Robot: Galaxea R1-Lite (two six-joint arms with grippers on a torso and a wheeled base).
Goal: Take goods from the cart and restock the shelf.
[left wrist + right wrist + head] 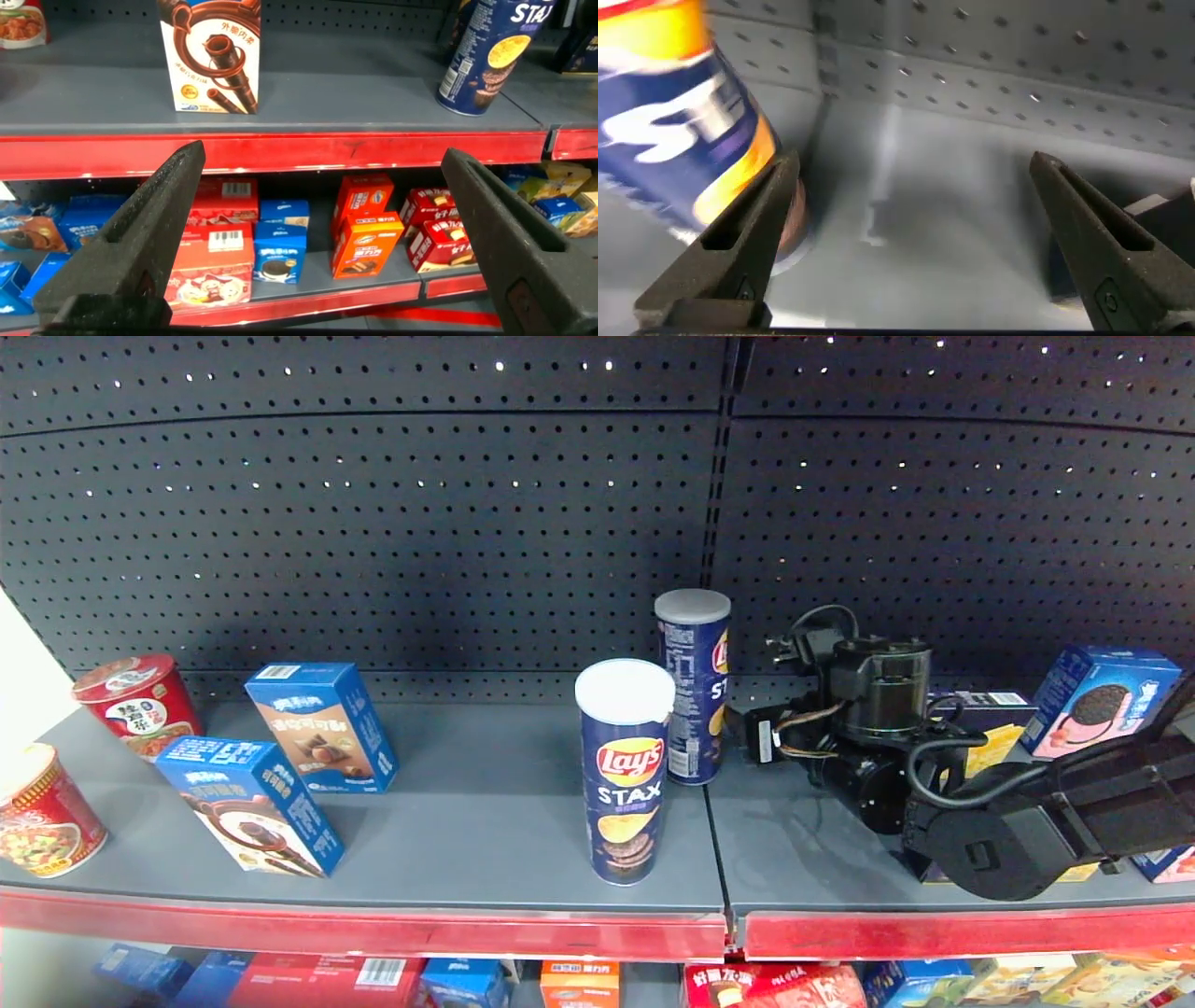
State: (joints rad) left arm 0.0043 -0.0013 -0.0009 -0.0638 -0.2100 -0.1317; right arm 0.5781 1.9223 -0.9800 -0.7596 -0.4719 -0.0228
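Observation:
Two tall blue chip cans stand on the grey shelf (485, 803). The front can (625, 770) is near the shelf's red edge, and the rear can (693, 686) is behind it, close to the pegboard. My right gripper (747, 733) lies low over the shelf just right of the rear can. In the right wrist view the right gripper (915, 168) is open and holds nothing; the can (673, 121) is just outside one finger. My left gripper (322, 154) is open and holds nothing, out in front of the shelf edge. It faces the red edge and the lower shelf.
Two blue snack boxes (322, 728) (252, 807) and two red cup noodles (140, 700) (42, 812) stand on the shelf's left part. Cookie boxes (1102, 700) are behind my right arm. The lower shelf (374, 289) holds several boxes.

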